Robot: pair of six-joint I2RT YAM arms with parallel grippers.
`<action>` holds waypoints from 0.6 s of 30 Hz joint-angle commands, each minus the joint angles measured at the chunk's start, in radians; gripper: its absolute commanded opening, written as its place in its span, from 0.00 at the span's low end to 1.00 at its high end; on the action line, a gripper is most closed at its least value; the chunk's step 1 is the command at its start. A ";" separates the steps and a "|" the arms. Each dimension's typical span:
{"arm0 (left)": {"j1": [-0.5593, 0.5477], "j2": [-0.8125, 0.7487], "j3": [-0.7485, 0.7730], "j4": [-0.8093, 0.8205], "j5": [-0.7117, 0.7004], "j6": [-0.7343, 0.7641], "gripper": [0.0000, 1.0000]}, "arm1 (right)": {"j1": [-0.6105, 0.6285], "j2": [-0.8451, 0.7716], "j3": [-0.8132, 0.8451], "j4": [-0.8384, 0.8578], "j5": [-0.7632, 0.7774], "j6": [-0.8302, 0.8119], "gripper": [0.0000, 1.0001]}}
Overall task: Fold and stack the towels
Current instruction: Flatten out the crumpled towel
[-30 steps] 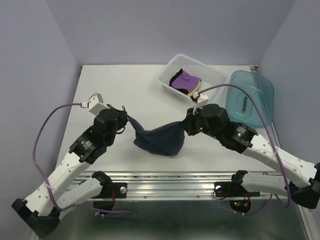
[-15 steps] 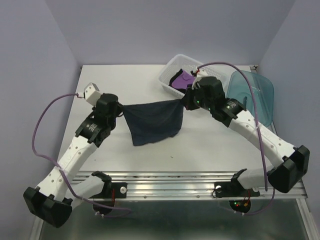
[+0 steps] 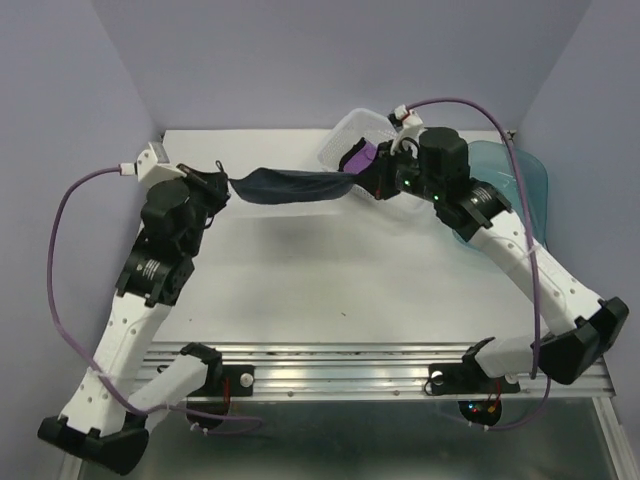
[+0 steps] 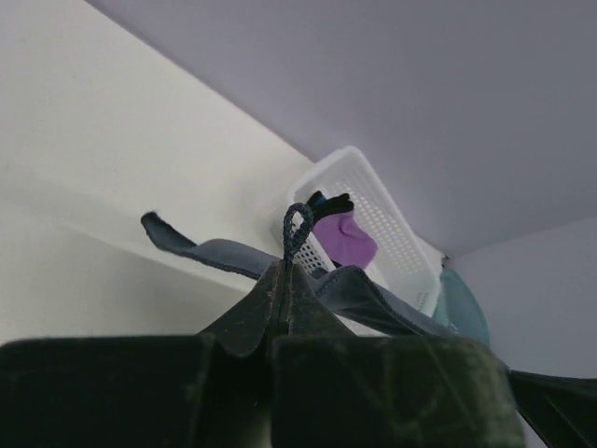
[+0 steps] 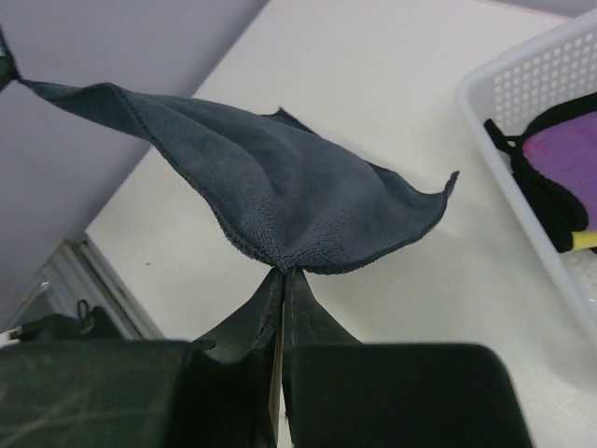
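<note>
Upward and toward 12 o'clock is where the left gripper (image 3: 224, 185) and the right gripper (image 3: 368, 182) have travelled since the frame before. The cloth that hung between them as a broad sheet has drawn out into a narrow, nearly level band.

Beneath it lies the white table (image 3: 300, 290). At 2 o'clock sits the teal bin (image 3: 525, 175). At 1 o'clock is the white slotted basket (image 3: 340, 132), which holds a purple towel (image 3: 357, 158) and a yellow towel (image 5: 580, 241) (only a sliver of the latter shows).

The dark slate towel (image 3: 290, 187) hangs in the air at 12 o'clock, clear of the table and stretched between the two claws. Its nap looks soft, its hem is stitched, and it sags in a shallow fold.

The left gripper is pinched tight on one corner at 11 o'clock, and a small loop tag (image 4: 298, 224) stands above its fingertips. The right gripper is clamped just as tight on the opposite corner, just beside the basket.
</note>
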 commanded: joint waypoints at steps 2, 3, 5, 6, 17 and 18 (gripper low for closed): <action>0.001 -0.192 -0.088 0.020 0.193 0.013 0.00 | 0.005 -0.251 -0.183 0.080 -0.189 0.110 0.01; 0.001 -0.216 -0.101 0.020 0.266 0.009 0.00 | 0.005 -0.292 -0.222 0.089 -0.211 0.128 0.01; 0.001 -0.287 -0.136 0.022 0.357 -0.010 0.00 | 0.005 -0.398 -0.307 0.121 -0.238 0.173 0.01; 0.001 -0.310 -0.142 0.025 0.357 -0.013 0.00 | 0.007 -0.423 -0.323 0.124 -0.238 0.182 0.01; 0.001 -0.258 -0.240 0.042 0.211 -0.062 0.00 | 0.005 -0.331 -0.412 0.081 -0.007 0.155 0.01; 0.001 -0.226 -0.248 0.036 0.163 -0.071 0.00 | 0.005 -0.296 -0.411 0.083 0.033 0.152 0.01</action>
